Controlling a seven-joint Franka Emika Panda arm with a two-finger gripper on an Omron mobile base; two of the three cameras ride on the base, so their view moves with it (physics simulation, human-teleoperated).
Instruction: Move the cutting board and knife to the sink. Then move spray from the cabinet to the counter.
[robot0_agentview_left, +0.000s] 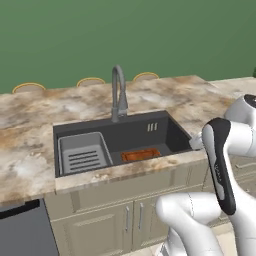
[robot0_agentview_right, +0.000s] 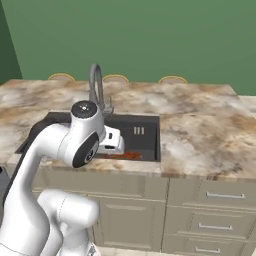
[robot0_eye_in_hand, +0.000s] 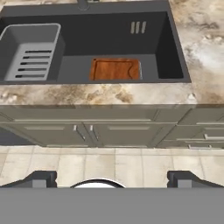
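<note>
the cutting board (robot0_eye_in_hand: 115, 69) is seen lying flat on the floor of the sink (robot0_eye_in_hand: 173, 48), so that part of the job is judged to be done. in the hand view something thin seems to lie along the right side of the board, but it cannot be told whether that is the knife. so the knife step cannot be called done or not done. no spray bottle is seen near the sink, so the spray step is judged to be left.

inside the sink, a grey rack (robot0_eye_in_hand: 29, 51) is set at one end and the board is placed beside it, near the middle, just behind the front wall. the tap (robot0_agentview_left: 118, 95) is fixed behind the sink, on the counter (robot0_agentview_left: 30, 115).

the gripper (robot0_eye_in_hand: 112, 180) is held out in front of the sink, above the kitchen floor, and its fingers (robot0_eye_in_hand: 40, 179) are spread wide apart with nothing between them. the board is well apart from the fingers, past the sink's front edge, and is not touched
</note>
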